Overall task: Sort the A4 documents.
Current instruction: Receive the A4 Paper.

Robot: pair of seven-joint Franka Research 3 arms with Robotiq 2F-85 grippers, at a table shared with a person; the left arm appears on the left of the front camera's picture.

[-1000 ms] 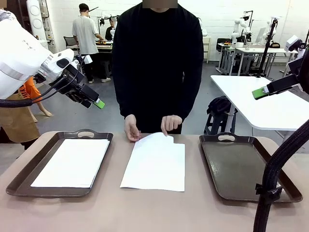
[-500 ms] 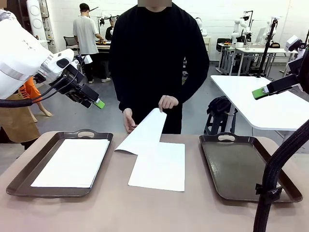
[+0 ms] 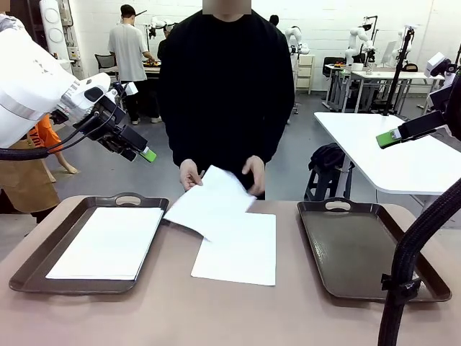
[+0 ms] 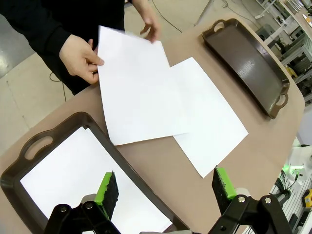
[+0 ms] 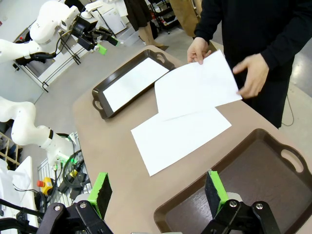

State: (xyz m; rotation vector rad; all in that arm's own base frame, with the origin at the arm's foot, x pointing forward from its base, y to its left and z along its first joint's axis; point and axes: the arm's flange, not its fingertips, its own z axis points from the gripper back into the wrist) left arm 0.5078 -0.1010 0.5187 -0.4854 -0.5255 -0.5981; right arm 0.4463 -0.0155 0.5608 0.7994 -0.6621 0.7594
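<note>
Across the tan table (image 3: 216, 317) the paper is the only thing on the move. A second ago the top sheet lay on the flat sheet with just its far edge being pinched up. Half a second ago it stood raised off the pile. Now the lifted sheet (image 3: 210, 202) hangs in the air, held at its far edge by one hand of the person, the other hand open beside it. It slants over the flat sheet's far left corner and leans out to that side.

The flat sheet (image 3: 238, 252) stays on the table; I cannot tell whether more paper lies under it. Left of the flat sheet, the left tray (image 3: 128, 200) already holds a third sheet (image 3: 108, 241) flat on its floor. Right of the flat sheet, the right tray (image 3: 338, 206) has a bare brown floor.

I read this as the person doing the sorting step. One sheet has been peeled off and, I judge, is heading for the left tray, while at least one still waits on the table. The job is partway through.

My left claw (image 4: 165, 187) hangs high up, left of the flat sheet, pads spread wide with nothing between them. My right claw (image 5: 157, 191) hangs high to the right of the flat sheet, just as wide and just as empty. Neither has budged in that second, so no paper has come to me yet.
</note>
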